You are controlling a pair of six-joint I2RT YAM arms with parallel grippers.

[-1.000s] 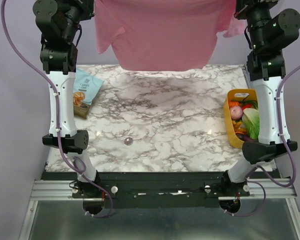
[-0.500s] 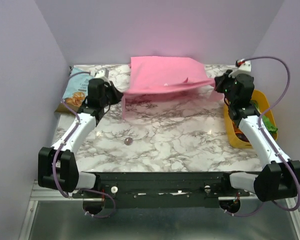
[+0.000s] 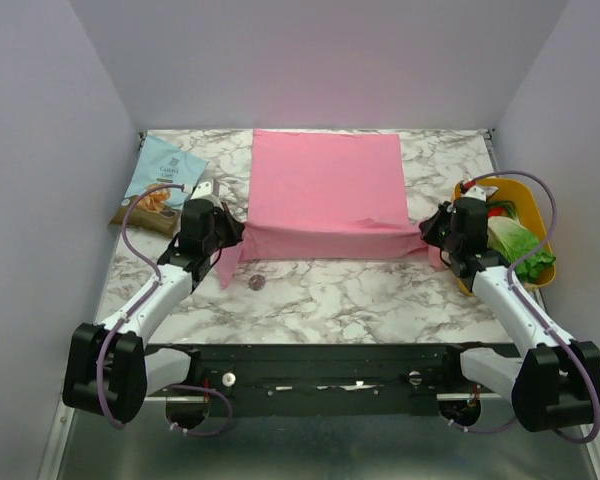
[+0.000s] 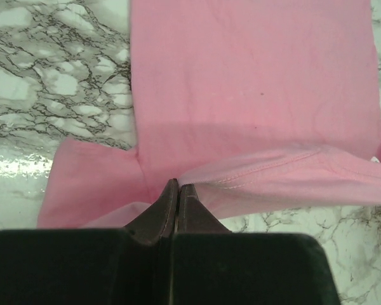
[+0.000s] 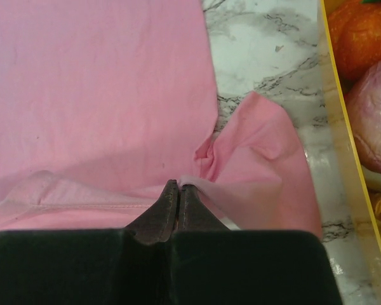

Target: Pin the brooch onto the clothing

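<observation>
The pink shirt (image 3: 325,185) lies partly flat in the upper middle, its near end still held up, its long way running up and down, sleeves at the bottom. My left gripper (image 3: 228,236) and right gripper (image 3: 427,232) each pinch a bottom corner tight. The brooch (image 3: 257,283) sits just below, near the left one, and the yellow tub (image 3: 528,187) at right holds vegetables (image 3: 515,245).

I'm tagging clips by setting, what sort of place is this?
Likely a robot test booth: plain lilac walls enclose a marble-patterned tabletop, with two white-and-black robot arms bolted at its near edge.
</observation>
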